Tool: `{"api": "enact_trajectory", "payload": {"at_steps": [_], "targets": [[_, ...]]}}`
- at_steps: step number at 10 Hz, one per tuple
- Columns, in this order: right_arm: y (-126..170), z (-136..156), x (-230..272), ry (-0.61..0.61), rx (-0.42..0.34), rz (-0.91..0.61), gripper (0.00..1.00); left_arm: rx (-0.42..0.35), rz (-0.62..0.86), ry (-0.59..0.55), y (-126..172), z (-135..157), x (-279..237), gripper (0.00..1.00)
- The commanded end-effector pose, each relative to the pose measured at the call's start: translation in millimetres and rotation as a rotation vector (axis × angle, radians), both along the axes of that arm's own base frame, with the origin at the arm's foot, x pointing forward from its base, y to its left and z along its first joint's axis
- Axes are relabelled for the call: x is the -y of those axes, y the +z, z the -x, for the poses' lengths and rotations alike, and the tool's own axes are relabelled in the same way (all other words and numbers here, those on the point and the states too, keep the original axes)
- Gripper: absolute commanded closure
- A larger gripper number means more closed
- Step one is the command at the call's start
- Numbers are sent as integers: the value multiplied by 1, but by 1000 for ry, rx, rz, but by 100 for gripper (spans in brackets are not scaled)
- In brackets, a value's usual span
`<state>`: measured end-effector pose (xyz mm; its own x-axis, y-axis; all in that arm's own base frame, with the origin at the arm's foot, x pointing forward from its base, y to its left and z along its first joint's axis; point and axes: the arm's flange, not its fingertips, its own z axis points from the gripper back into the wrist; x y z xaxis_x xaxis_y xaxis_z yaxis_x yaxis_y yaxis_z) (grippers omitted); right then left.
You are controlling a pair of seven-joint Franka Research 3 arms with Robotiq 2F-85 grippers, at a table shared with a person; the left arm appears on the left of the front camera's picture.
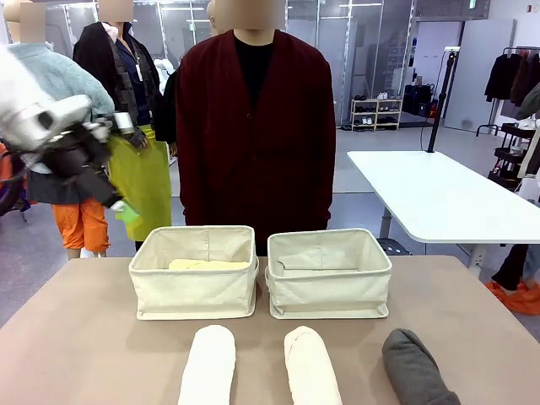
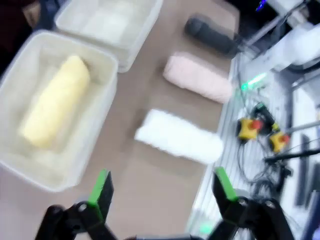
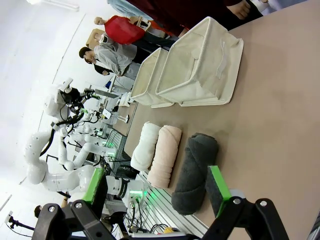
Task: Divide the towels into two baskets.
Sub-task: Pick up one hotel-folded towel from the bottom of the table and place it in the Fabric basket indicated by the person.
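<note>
Two cream canvas baskets stand side by side at mid-table: the left basket [image 1: 194, 287] [image 2: 30, 165] holds a pale yellow towel [image 1: 207, 264] [image 2: 55, 102], and the right basket [image 1: 329, 291] [image 2: 107, 22] [image 3: 205, 65] shows only its lining. Along the near edge lie a white towel [image 1: 208, 367] [image 2: 177, 137] [image 3: 144, 145], a cream-pink towel [image 1: 310, 364] [image 2: 197, 77] [image 3: 164, 155] and a dark grey towel [image 1: 418, 367] [image 2: 210, 35] [image 3: 195, 170]. My left gripper [image 1: 125, 209] [image 2: 162, 187] hangs open, high above the table's left side. My right gripper [image 3: 156, 185] is open, held well above the table.
A person in a dark red cardigan [image 1: 253, 126] stands behind the baskets. A white table [image 1: 439, 198] stands off to the right. Cables and yellow control boxes [image 2: 250, 127] lie beyond the table's near edge. Bare tabletop [image 1: 76, 337] lies left of the towels.
</note>
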<state>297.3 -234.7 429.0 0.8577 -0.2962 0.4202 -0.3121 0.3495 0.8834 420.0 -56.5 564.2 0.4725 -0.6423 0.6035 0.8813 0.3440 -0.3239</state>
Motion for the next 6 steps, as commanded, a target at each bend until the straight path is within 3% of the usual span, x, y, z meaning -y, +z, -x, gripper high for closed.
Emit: {"api": "enact_trajectory", "payload": {"at_steps": [1,2,5,6], "targets": [[2,3,-1,1,12,-6,0,17,309,119,-19,31,-77,0],[2,3,-1,1,12,-6,0,-23,414,149,-30,39,-114,0],[2,3,-1,1,12,-6,0,-289,580,316,-81,57,-218,0],[2,3,-1,1,12,-6,0,-327,626,359,-99,65,-248,0]]}}
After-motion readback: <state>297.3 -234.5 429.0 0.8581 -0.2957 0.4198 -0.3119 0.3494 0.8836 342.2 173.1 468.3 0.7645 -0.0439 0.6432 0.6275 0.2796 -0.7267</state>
